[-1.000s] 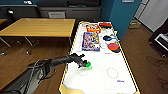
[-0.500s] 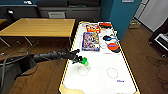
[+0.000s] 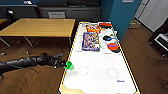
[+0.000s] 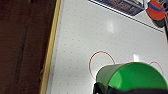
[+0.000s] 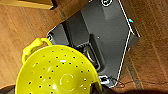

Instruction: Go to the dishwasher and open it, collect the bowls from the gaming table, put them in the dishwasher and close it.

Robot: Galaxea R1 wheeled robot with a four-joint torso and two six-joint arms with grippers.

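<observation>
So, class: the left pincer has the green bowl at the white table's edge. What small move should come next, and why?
Probably draw the left pincer back off the table: the green bowl sits in its grip above the yellow edge, and the right arm seems to carry the yellow bowl.

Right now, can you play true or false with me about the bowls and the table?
1. The left gripper holds a green bowl. True.
2. The green bowl is at the table's far end beside the game boxes. False: it is at the near left edge, away from the boxes.
3. The yellow bowl has small holes and a handle. True.
4. The table top is green. False: it is white with red circles.
5. A wooden table stands left of the white one. True.
</observation>
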